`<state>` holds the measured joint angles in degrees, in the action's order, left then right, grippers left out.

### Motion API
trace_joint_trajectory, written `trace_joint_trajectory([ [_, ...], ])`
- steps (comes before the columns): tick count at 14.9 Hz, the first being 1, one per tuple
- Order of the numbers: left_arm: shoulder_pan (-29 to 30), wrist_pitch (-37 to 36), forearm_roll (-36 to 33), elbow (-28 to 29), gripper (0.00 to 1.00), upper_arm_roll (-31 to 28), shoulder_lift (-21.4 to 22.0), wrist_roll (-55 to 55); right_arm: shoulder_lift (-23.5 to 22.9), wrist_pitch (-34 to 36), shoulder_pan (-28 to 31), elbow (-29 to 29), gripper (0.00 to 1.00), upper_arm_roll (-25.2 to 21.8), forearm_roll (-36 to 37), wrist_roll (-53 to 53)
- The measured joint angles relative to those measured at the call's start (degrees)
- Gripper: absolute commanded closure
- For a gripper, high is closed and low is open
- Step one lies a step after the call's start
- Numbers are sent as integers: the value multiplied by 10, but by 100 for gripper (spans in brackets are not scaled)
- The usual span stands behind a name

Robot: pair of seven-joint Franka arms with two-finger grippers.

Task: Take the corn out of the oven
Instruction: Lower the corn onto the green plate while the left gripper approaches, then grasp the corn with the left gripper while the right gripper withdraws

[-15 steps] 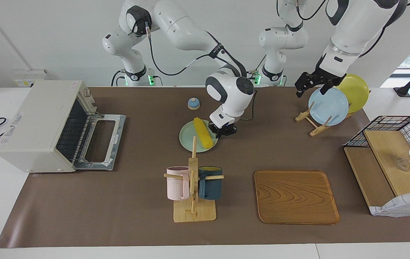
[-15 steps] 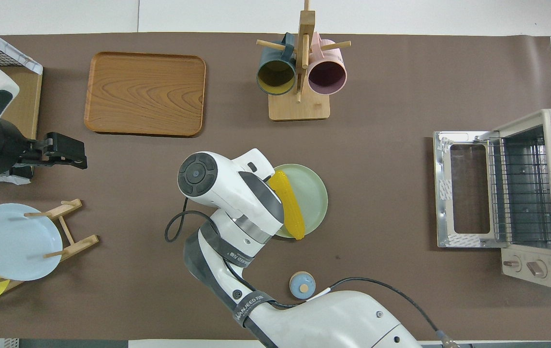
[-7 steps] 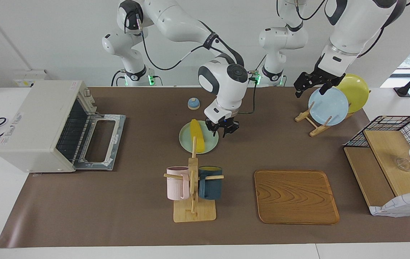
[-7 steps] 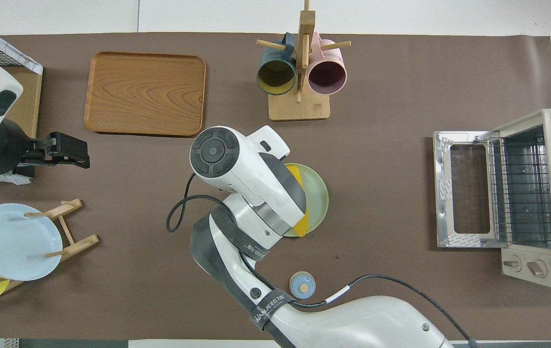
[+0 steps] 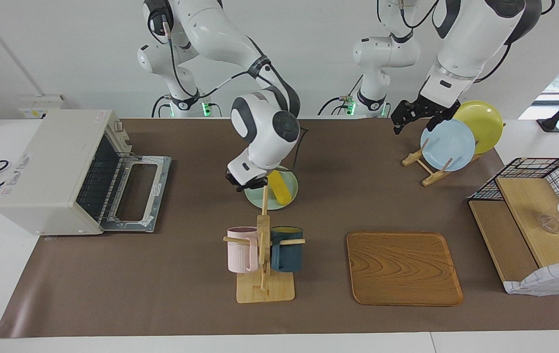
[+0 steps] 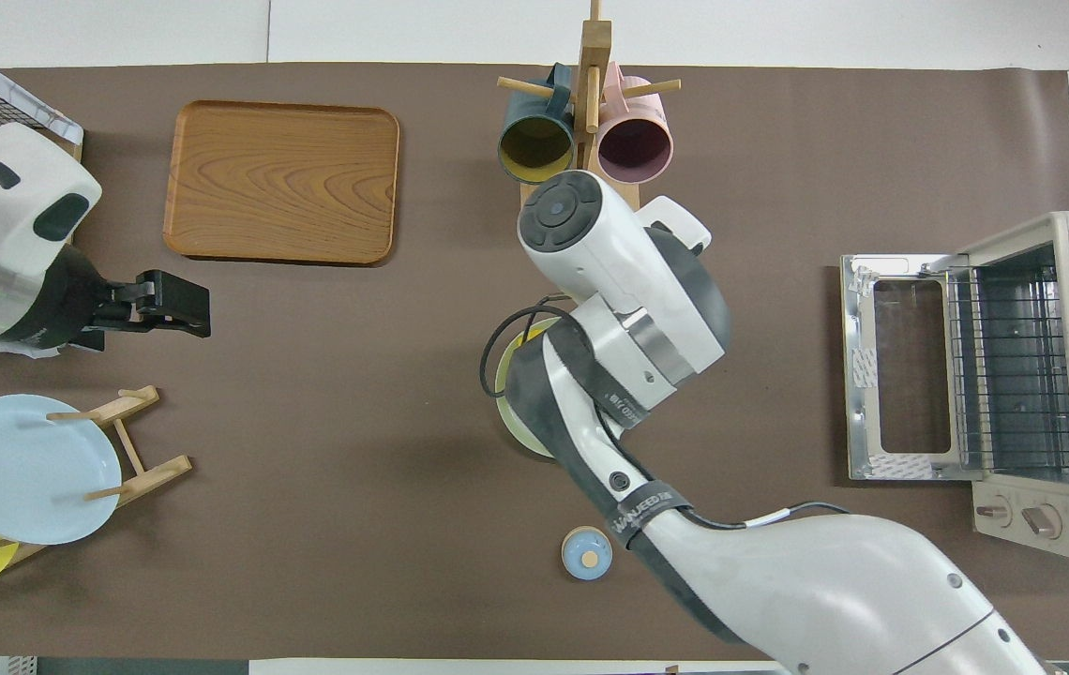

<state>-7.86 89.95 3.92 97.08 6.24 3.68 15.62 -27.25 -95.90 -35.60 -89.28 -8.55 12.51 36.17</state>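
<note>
Corn (image 5: 279, 188) rests on the green plate (image 5: 288, 200), oven (image 5: 63, 169) emptied; right hand (image 5: 246, 182), grasping nothing, should lift straight clear without nudging it.

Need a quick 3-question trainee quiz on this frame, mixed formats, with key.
1. True or false: the corn lies on the oven rack.
2. Multiple choice: the oven door is A) shut, B) open and folded down flat, C) missing.
3. Fill in: the right gripper is over the edge of the pale green ____.

Key
1. False. The corn lies on the pale green plate, out of the oven; the rack is bare.
2. B.
3. Plate. The gripper carries nothing; the corn lies beside it. The left gripper waits above the blue plate in its rack.
</note>
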Motion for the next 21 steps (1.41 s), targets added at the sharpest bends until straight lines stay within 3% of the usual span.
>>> trace_joint_trajectory([
  [4,-67,49,10,49,0,2,1,30,15,-14,84,-63,100,-1,18,-27],
  [8,-175,156,15,126,0,4,-2,142,38,-105,123,-160,100,-1,36,-34],
  [11,-253,260,16,166,0,5,-37,231,49,-148,147,-206,100,-1,56,-75],
  [16,-295,382,16,156,0,4,-148,328,60,-148,177,-215,100,-1,70,-127],
  [21,-295,393,10,64,0,2,-244,360,84,-121,178,-214,100,6,87,-166],
])
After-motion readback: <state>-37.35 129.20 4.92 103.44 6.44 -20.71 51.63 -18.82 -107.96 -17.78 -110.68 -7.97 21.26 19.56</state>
